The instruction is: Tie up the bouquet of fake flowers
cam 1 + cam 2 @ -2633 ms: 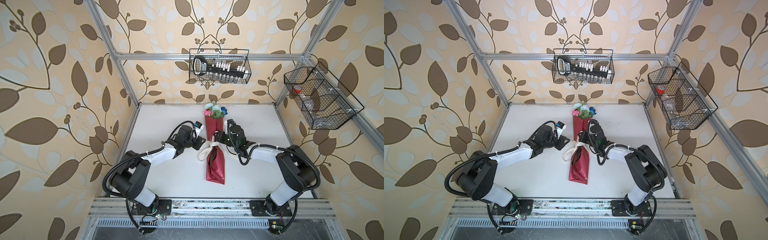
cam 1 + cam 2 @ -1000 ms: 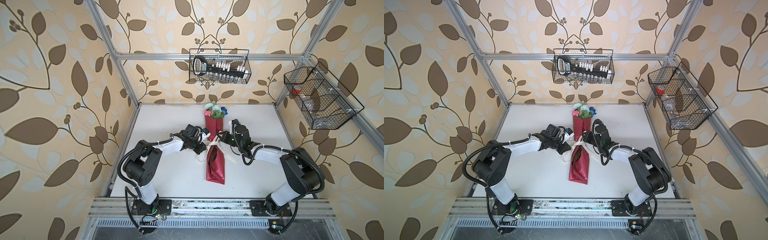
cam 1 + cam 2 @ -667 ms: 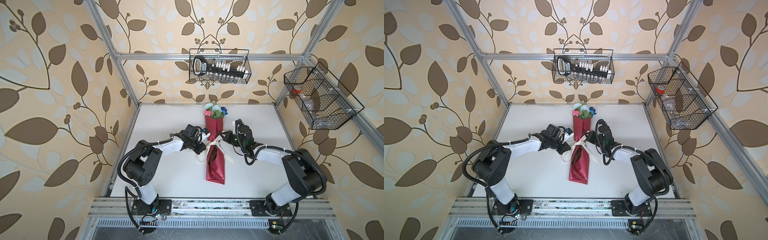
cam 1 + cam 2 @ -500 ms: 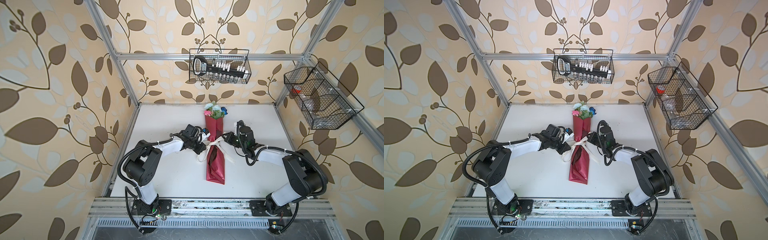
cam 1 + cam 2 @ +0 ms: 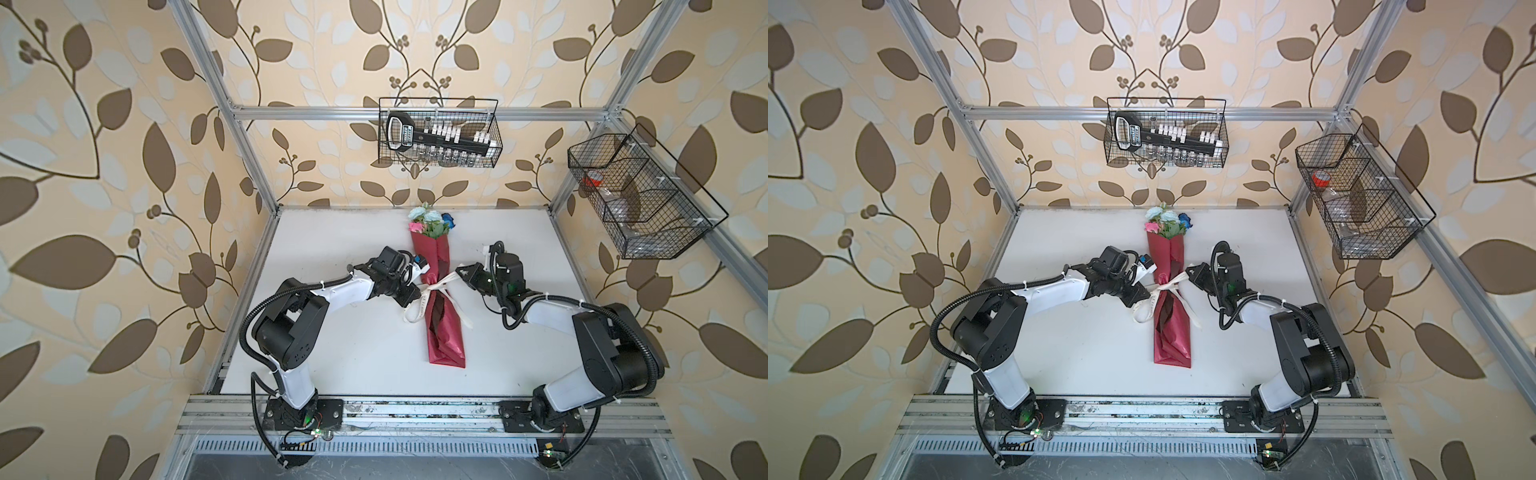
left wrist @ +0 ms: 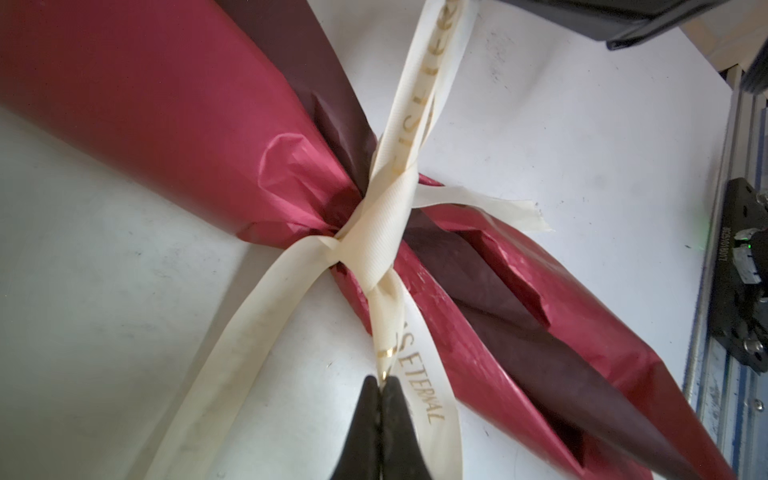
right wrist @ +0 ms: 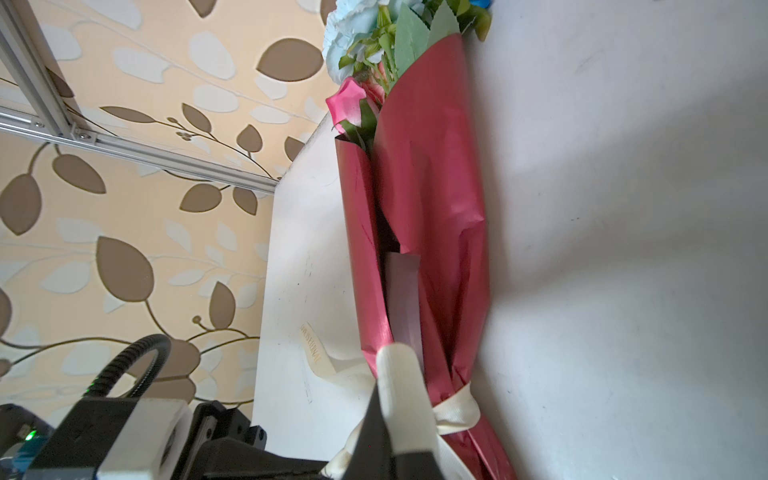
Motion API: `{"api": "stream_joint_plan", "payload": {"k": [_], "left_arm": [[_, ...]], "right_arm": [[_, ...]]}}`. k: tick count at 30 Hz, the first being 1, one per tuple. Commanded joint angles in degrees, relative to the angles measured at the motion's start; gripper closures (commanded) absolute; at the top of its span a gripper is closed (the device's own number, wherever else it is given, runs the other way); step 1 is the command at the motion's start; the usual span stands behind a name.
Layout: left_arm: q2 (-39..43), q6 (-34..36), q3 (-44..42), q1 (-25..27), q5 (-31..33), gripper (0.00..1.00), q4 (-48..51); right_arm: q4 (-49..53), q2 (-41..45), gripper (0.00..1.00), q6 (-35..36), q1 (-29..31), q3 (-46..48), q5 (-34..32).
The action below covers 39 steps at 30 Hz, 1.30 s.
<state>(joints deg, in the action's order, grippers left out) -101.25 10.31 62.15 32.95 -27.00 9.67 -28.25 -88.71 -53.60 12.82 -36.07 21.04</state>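
Cream ribbon [image 6: 257, 332] around bouquet [image 5: 430, 222] (knot [image 6: 376, 224] still loose)

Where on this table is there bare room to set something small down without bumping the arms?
Open: the near strip of the table between the red wrap's foot and the front rail, and both far corners flanking the bouquet of fake flowers. Crowded: the middle, where the left gripper and right gripper pinch the cream ribbon across the wrap.

Cream ribbon [image 6: 419, 390] with gold lettering reading "ETERNAL", other print too small to read
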Motion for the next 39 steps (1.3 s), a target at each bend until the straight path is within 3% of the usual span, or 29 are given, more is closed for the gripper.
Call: {"api": "stream_joint_plan", "payload": {"k": [1,12,23,39], "left_arm": [[-0.76,0.11,1.81,0.00,-0.70,1.00,1.78],[-2.71,-0.19,2.01,-0.03,0.58,1.00,2.14],[-4.61,0.24,2.19,-0.11,5.59,1.00,5.93],[-4.07,-1.85,1.20,-0.96,10.50,1.00,5.01]], "right_arm": [[-4.48,0.66,1.00,-3.01,-1.42,1.66,4.42],[-7.09,-0.39,1.00,-4.44,-5.92,4.42,6.90],[-3.62,-1.89,1.00,-3.00,-6.64,6.10,1.29],[-1.19,-2.45,1.00,-1.37,-10.13,7.55,-1.31]]}}
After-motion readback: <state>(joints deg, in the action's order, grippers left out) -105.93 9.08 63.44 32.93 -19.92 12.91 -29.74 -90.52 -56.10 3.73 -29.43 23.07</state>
